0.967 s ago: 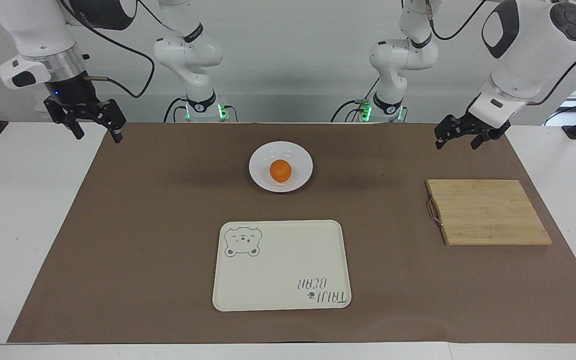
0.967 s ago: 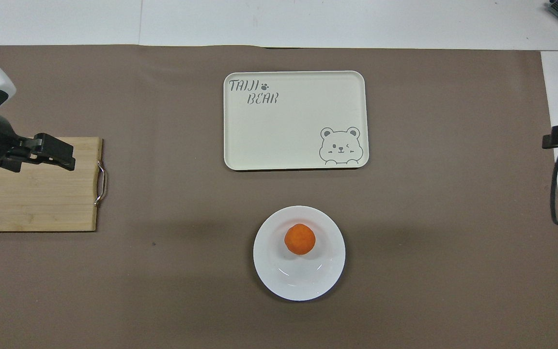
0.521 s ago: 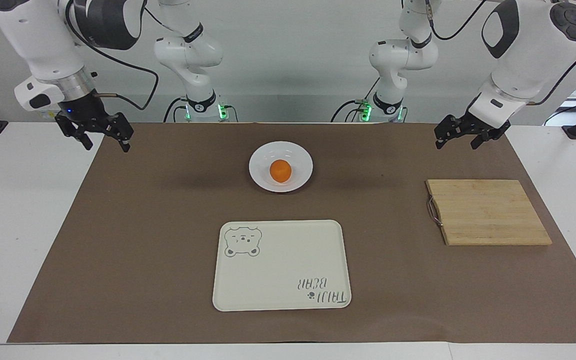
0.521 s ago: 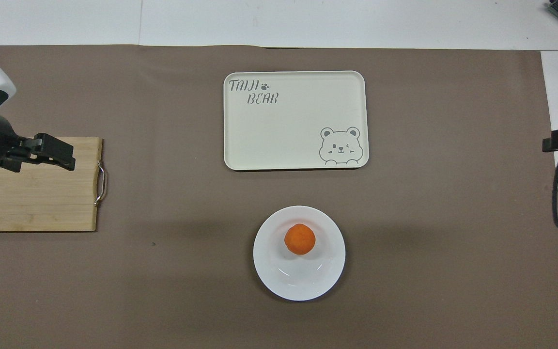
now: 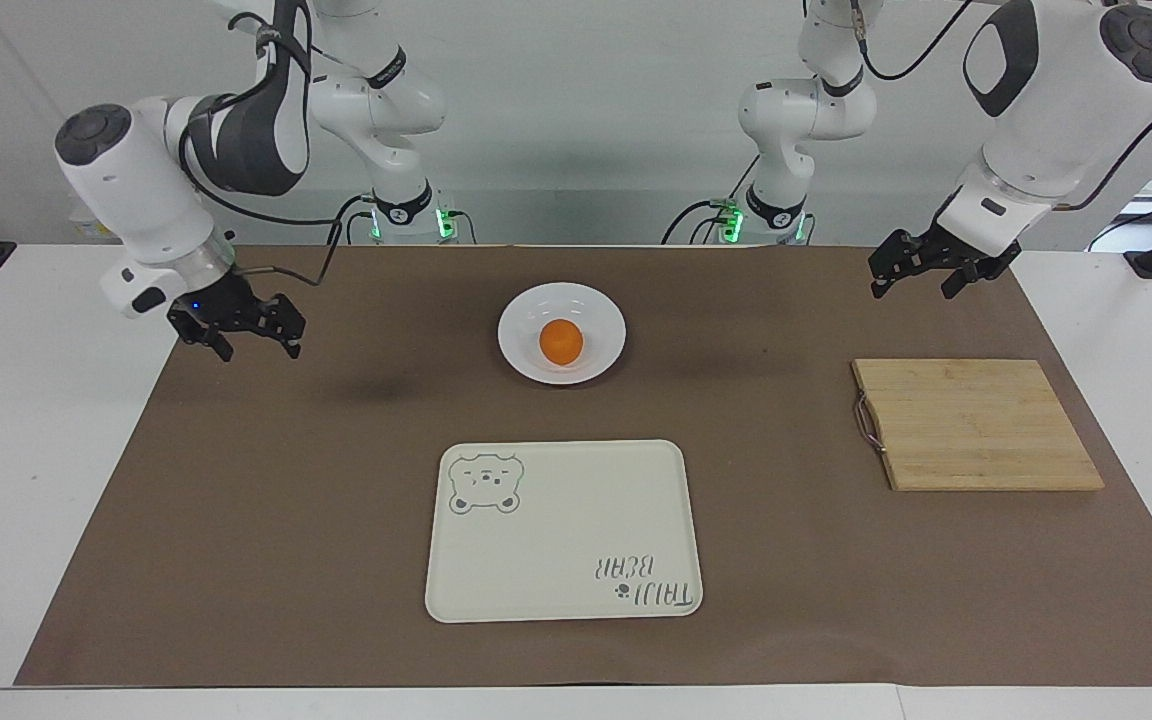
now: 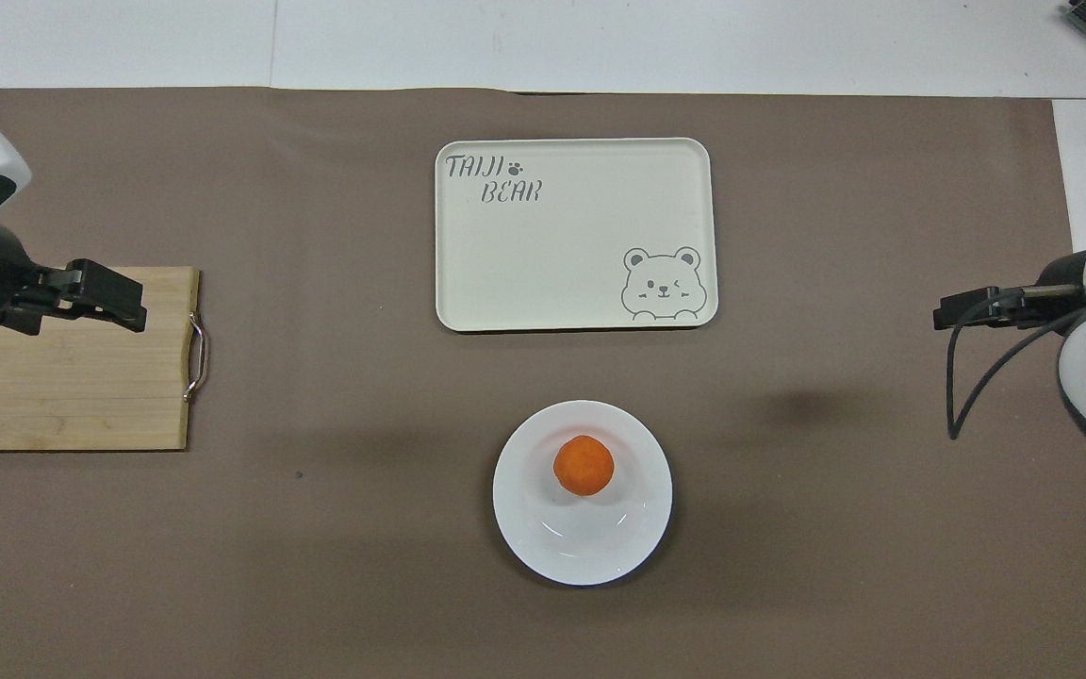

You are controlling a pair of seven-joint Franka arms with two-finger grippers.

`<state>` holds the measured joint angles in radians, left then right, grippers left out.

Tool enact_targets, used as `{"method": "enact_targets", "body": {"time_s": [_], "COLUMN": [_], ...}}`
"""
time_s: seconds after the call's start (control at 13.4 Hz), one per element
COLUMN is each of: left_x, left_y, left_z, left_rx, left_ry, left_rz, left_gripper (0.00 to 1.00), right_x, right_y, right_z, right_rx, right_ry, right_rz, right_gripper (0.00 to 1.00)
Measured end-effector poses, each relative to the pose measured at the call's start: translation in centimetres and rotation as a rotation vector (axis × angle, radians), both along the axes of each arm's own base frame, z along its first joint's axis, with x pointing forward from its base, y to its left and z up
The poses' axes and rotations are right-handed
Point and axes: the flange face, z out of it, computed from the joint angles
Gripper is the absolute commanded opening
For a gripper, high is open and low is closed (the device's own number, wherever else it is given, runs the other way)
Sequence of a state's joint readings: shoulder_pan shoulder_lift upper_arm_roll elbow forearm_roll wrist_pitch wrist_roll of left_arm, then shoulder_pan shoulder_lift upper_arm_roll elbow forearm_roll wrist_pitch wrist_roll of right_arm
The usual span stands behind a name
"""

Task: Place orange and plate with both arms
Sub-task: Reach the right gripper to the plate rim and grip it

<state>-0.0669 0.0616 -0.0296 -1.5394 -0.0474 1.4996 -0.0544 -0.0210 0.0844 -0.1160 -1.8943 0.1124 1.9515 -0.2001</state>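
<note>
— Orange (image 5: 561,341) first: where is it?
— On the plate (image 5: 604,318), nearest the robots, mid-bench (image 5: 36,420) on the brown mat (image 5: 316,480).
— And farther out?
— The bear tray (image 5: 576,520); a wooden board (image 5: 976,424) (metal handle on one edge) lies toward the left arm's end.
— Claws?
— The right claw (image 5: 248,340) hangs over the mat's edge at its own end, fingers apart — nothing held. The left claw (image 5: 911,272) waits above the mat near the board, fingers apart too.
</note>
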Motion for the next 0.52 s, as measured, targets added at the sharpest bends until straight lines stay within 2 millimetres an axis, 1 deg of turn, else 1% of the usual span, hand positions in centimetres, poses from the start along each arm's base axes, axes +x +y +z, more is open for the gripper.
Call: {"method": "enact_targets", "body": {"time_s": [0.07,0.15,0.22,0.45,0.52], "left_x": [0.0,0.0,0.0,0.0,0.0], "left_y": [0.0,0.0,0.0,0.0,0.0], "left_z": [0.0,0.0,0.0,0.0,0.0], "left_rx": [0.000,0.000,0.000,0.000,0.000], "left_ry": [0.000,0.000,0.000,0.000,0.000], "left_rz": [0.000,0.000,0.000,0.000,0.000], "left_gripper": [1.00,1.00,1.00,1.00,1.00], "right_x": [0.2,0.1,-0.2,-1.6,-2.2], "right_y": [0.3,0.8,1.7,6.0,7.3], "right_z": [-1.6,-2.8,-3.3,-4.2,-5.0], "right_rx": [0.021,0.044,0.072,0.153,0.192], "right_ry": [0.019,0.035,0.043,0.077,0.095], "right_rz": [0.015,0.035,0.069,0.221,0.272], "right_gripper": [1.00,1.00,1.00,1.00,1.00]}}
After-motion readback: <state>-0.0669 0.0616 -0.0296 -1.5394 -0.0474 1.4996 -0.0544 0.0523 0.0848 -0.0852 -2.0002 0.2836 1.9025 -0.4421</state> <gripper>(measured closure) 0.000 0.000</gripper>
